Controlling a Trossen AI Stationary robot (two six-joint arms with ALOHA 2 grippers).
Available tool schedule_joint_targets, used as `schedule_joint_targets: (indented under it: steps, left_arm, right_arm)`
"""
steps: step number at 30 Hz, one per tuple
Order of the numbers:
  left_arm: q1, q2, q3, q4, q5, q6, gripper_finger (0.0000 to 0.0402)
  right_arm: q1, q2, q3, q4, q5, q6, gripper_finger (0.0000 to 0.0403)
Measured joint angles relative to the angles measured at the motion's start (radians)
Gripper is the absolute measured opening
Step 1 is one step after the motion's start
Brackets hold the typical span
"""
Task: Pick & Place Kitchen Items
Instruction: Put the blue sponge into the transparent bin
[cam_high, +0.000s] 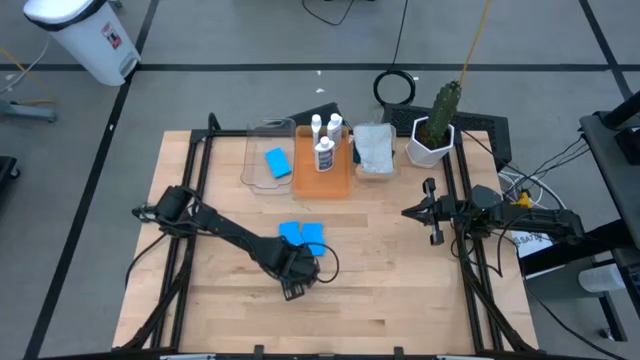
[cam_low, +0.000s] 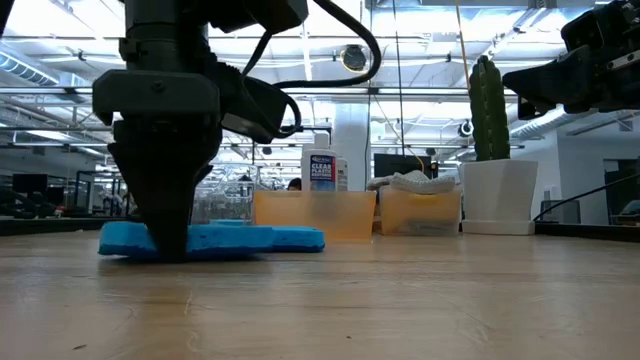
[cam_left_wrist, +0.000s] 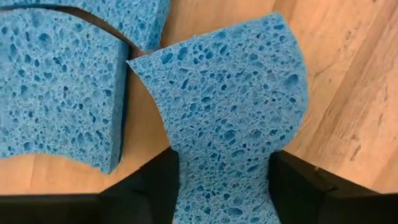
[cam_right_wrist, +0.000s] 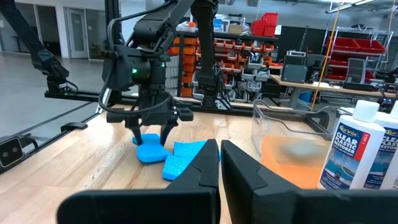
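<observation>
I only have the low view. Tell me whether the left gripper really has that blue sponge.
Observer: Yes. The left wrist view shows the left gripper pinching the blue sponge, its sides squeezed inward.
Operator: Report any sponge already put away.
Observer: From above, another sponge lies in the clear bin.
Operator: Give me the right gripper.
Observer: The right gripper is shut and empty, above the table's right side.
</observation>
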Motion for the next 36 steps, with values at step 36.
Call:
schedule_joint_targets:
  steps: [36]
  left_arm:
    - [0.372, -0.598, -0.001, -0.202, -0.532, -0.016, 0.0092]
  right_arm:
    - [0.000, 0.000, 0.000, 0.000, 0.000, 0.000, 0.0000]
